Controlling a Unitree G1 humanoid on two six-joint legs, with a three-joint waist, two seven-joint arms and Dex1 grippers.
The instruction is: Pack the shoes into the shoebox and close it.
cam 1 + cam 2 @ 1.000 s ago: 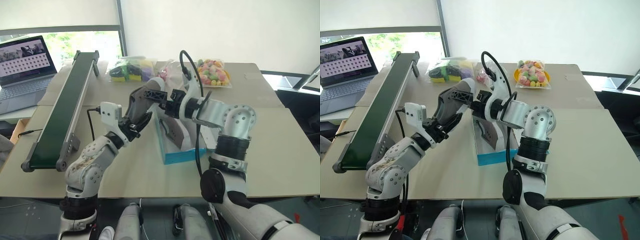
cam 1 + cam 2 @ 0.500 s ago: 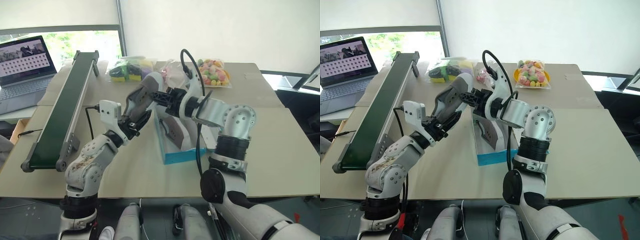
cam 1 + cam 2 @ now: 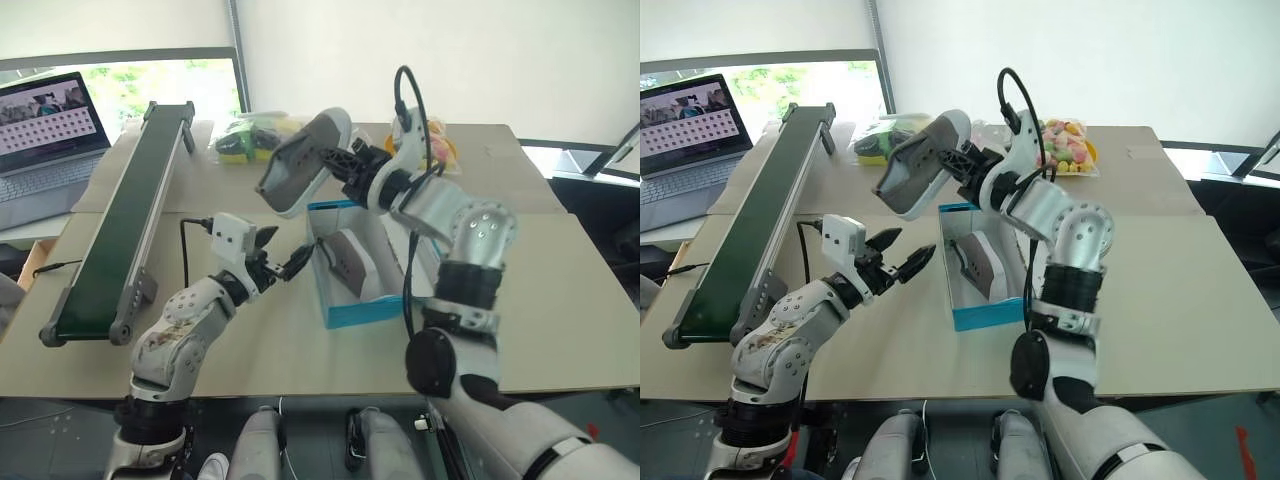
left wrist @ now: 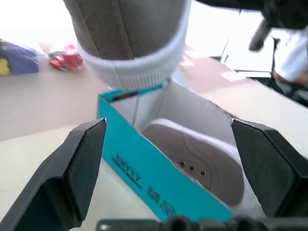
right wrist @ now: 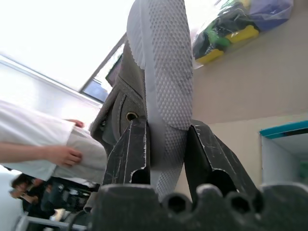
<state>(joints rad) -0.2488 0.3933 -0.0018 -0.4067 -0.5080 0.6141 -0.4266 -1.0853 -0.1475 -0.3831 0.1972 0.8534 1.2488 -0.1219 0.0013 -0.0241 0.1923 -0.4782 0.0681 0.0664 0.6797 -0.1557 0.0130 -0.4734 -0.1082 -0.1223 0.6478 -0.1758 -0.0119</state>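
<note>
Handover done: second shoe now with our right arm alone.
Near: our left gripper [image 3: 283, 256] has let go, fingers spread, beside the shoebox [image 3: 352, 312] holding one shoe [image 3: 347, 262]; beyond, our right gripper [image 5: 164, 144] pinches the raised shoe [image 3: 300, 163], unpacked.

We count two shoes: one [image 3: 300, 163] clamped in the right pincer [image 3: 345, 165], one [image 3: 350, 262] inside the single shoebox [image 3: 345, 312] below it; two pincers.
</note>
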